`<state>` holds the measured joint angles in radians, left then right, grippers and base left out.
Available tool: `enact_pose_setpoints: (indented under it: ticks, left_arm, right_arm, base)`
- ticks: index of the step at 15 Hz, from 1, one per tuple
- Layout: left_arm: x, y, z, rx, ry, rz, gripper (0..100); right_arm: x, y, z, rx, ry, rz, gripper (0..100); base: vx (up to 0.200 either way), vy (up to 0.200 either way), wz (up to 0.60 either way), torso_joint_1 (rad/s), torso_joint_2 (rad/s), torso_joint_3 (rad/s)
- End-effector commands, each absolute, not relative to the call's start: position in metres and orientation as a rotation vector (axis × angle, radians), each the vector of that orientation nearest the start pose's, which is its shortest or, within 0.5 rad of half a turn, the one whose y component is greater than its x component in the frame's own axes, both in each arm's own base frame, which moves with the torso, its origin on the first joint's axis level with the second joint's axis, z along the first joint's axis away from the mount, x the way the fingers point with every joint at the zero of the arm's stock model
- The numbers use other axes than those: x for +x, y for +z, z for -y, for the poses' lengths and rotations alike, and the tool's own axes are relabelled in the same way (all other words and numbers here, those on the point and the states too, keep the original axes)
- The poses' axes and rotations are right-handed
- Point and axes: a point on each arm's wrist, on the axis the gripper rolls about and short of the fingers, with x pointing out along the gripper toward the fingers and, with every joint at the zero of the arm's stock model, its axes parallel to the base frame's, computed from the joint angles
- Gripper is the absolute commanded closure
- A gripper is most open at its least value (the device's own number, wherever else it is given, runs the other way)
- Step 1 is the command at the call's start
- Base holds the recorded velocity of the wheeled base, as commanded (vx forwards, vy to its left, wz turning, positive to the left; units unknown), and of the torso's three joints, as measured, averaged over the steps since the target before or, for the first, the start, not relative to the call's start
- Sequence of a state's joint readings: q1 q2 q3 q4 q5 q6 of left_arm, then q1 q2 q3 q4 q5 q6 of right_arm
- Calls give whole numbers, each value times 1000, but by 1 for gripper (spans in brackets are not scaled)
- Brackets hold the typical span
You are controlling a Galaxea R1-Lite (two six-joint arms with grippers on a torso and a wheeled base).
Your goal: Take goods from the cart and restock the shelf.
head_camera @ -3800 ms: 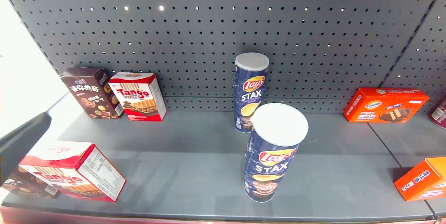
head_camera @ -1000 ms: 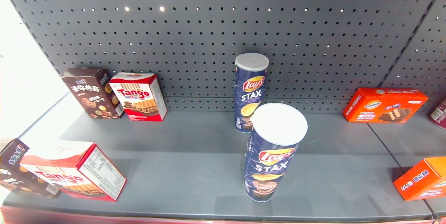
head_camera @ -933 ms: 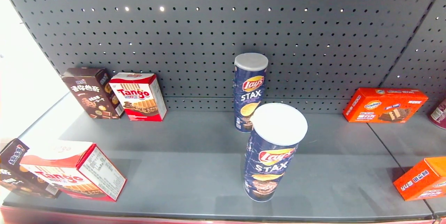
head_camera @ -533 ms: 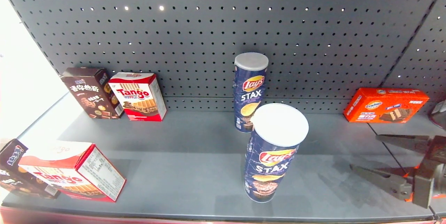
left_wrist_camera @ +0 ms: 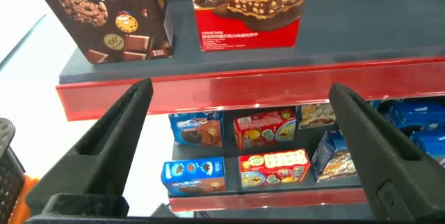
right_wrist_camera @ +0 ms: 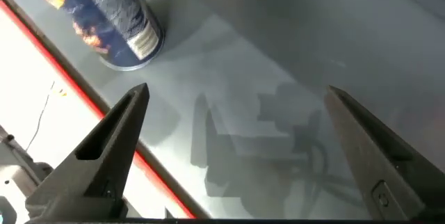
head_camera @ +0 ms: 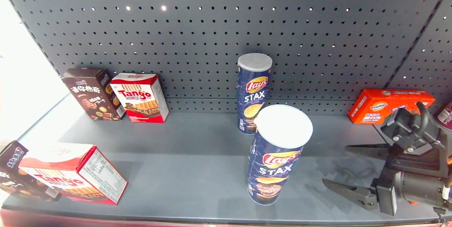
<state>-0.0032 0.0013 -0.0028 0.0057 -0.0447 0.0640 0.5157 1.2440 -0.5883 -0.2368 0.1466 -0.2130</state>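
Two tall blue chips cans stand mid-shelf, one at the front (head_camera: 275, 156) and one by the back wall (head_camera: 253, 91). My right gripper (head_camera: 335, 165) hovers open and empty just above the grey shelf (head_camera: 197, 170), to the right of the front can and apart from it. In the right wrist view that can (right_wrist_camera: 118, 22) lies beyond the open right gripper (right_wrist_camera: 236, 93). My left gripper (left_wrist_camera: 240, 88) is open and empty below the shelf's red front edge (left_wrist_camera: 208, 92), under a brown cookie box (left_wrist_camera: 104, 12) and a waffle box (left_wrist_camera: 250, 8).
A red waffle box (head_camera: 74, 172) and a brown cookie box (head_camera: 12, 170) sit at the front left, two more (head_camera: 141, 96) (head_camera: 93, 93) at the back left. An orange box (head_camera: 385, 105) lies at the back right. Lower shelves (left_wrist_camera: 271, 161) hold several packets.
My right gripper came in from the right edge and moved left across the shelf toward the front can, covering the front orange box. The left arm drew away from the front-left boxes earlier.
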Motion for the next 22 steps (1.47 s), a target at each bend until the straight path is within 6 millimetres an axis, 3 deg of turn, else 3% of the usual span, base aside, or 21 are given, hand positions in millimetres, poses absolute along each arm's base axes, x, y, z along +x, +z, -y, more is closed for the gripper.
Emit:
enact_pose_setpoints:
  ticks: [1,15,22]
  left_arm:
    - [-23,76,1,64,-48,-6,0]
    - [-23,76,1,60,-48,-6,0]
    - [-23,75,1,58,-48,-8,0]
  right_arm:
    - [161,193,-101,-294,708,-369,0]
    - [183,196,-145,-330,798,-379,0]
    - [182,197,-138,-322,774,-373,0]
  base:
    - [0,0,0,0,0,0]
    - [0,0,0,0,0,0]
    - [0,0,0,0,0,0]
